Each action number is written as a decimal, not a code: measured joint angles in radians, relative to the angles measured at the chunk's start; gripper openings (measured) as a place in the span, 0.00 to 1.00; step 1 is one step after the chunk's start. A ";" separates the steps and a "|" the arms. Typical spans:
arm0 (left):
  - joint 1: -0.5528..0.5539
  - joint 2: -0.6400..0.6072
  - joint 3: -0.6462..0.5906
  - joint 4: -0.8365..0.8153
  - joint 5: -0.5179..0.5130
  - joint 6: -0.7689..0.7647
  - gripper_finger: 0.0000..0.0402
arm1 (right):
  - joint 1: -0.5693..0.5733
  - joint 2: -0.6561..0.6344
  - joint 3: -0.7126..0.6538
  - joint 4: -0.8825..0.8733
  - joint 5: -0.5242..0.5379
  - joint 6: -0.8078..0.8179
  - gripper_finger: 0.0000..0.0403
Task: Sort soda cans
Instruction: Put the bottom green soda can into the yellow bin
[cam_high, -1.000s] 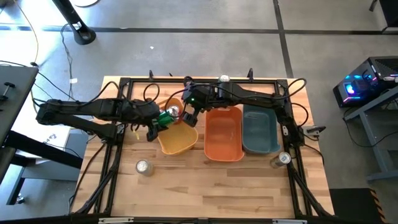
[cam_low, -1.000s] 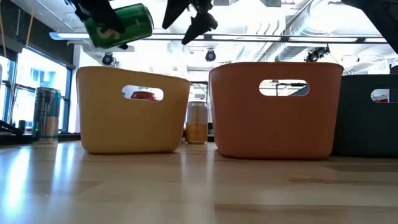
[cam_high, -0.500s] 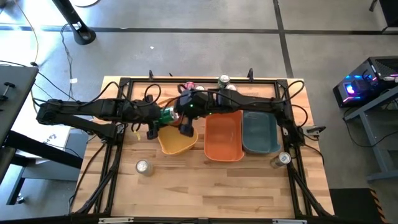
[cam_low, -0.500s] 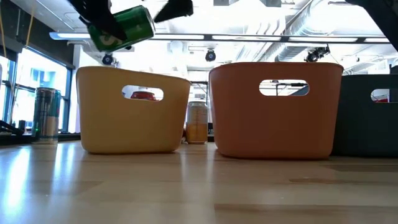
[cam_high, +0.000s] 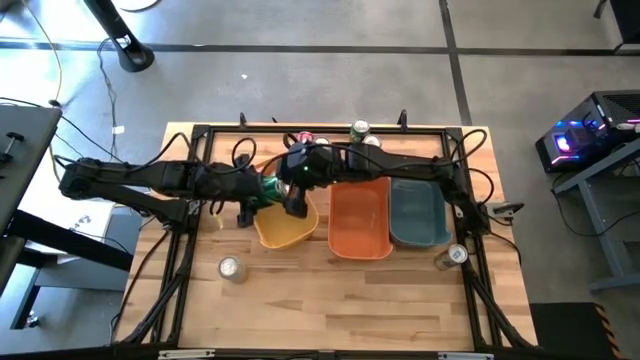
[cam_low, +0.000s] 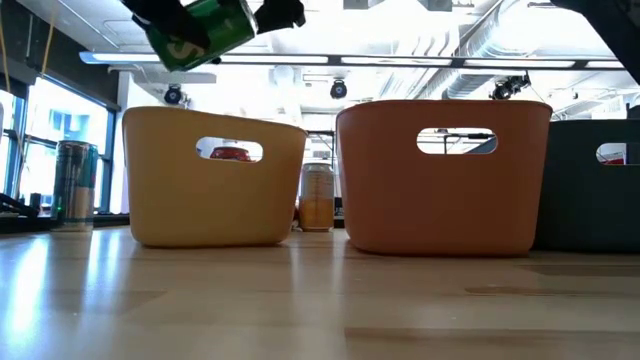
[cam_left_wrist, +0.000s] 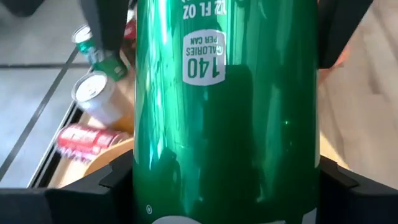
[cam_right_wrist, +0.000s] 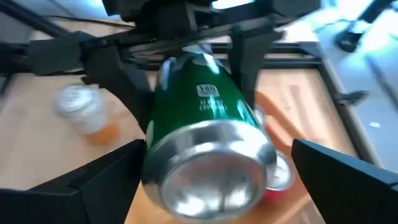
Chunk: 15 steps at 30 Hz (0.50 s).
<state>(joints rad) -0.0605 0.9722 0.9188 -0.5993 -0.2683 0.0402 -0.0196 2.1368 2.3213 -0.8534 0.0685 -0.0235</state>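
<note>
A green soda can hangs high above the yellow bin, lying tilted, and my left gripper is shut on it. My right gripper is open. Its two fingers stand wide on either side of the can's silver free end, with gaps on both sides. Through the yellow bin's handle hole a red can shows inside. More soda cans stand on the table: one at the near left, one at the near right, others at the far edge. My left gripper pinches the green can's round wall between its two fingers, one on each side, near the end that faces its wrist. The fingers come from the table's left, slanting down, and lie along the can. The can is lifted clear above the yellow bin, its free end toward my right gripper.
An orange bin and a teal bin stand in a row to the right of the yellow one. A black frame runs round the table. Bare wood lies along the near edge.
My right gripper has moved toward the table's left, up to the free end of the green can, and has rolled about its own axis, staying open. My left gripper has stayed in place but rolled, turning the can, whose free end now sits a little higher.
</note>
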 joint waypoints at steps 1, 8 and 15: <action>0.000 0.000 0.000 0.014 0.003 0.008 0.70 | 0.001 0.005 0.001 0.004 -0.013 0.000 0.98; 0.000 0.000 0.000 0.039 -0.002 0.042 0.70 | 0.021 0.021 0.000 0.012 0.054 0.057 0.96; 0.004 0.002 0.000 0.013 -0.011 0.051 0.70 | 0.032 0.019 0.000 0.018 0.099 0.068 0.72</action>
<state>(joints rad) -0.0560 0.9737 0.9188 -0.5863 -0.2788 0.0911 0.0124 2.1563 2.3211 -0.8353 0.1676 0.0441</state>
